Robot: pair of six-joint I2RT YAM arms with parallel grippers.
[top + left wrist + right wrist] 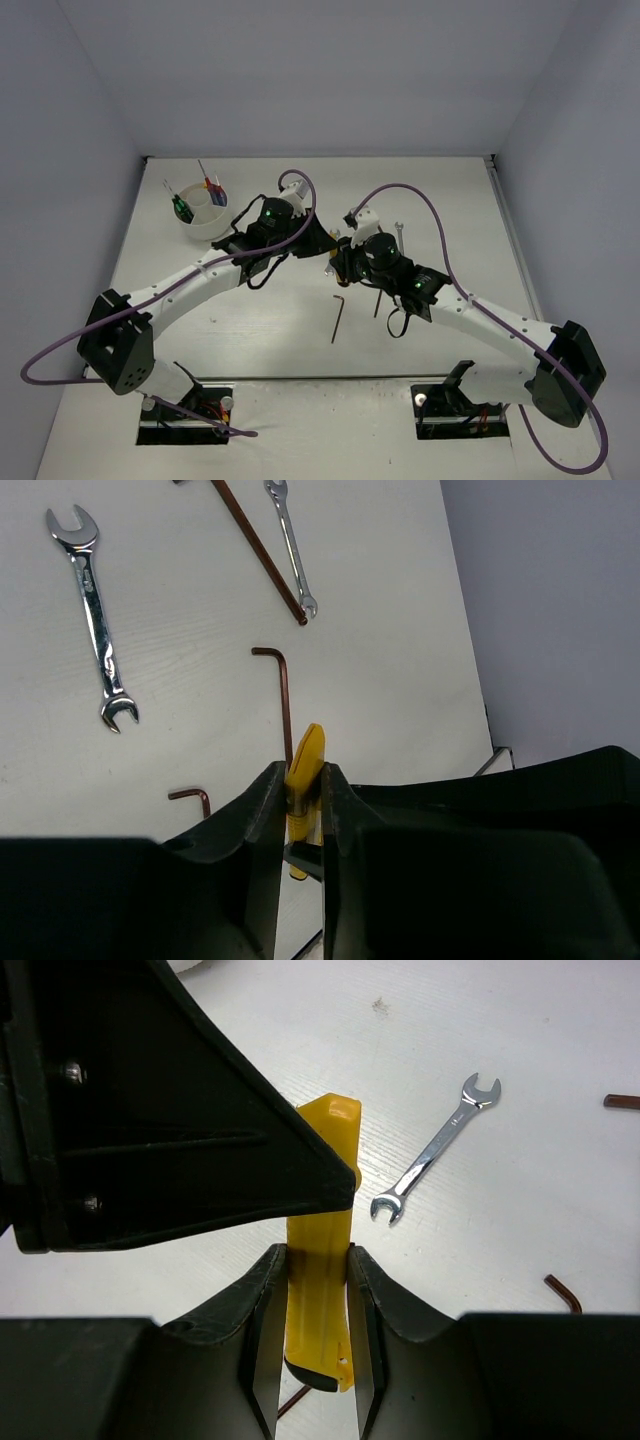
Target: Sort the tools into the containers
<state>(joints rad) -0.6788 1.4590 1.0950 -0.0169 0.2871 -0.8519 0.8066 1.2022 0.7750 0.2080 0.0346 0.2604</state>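
**Grip state.** One yellow knife (325, 1160) is gripped by both pincers at once. The right pincer (318, 1280) is closed on one end of the knife. The left pincer (303, 790) is closed on the other end, with its jaws flat against both faces.

**Axis.** The knife's long axis runs crosswise to both pincers, which grip it from opposite sides.

**Destination.** One white cup (205, 235) is present. It lies beyond the left pincer, on the side away from the right pincer, so the left arm is the nearer carrier. A transfer requires the right pincer to let go first.

**Count.**
- The cup appears to hold three screwdrivers (181, 207); the top view is too small to confirm this.
- Ahead of the left pincer, two silver wrenches (95, 610) and three dark hex keys (283, 695) lie on the bench (380, 680).
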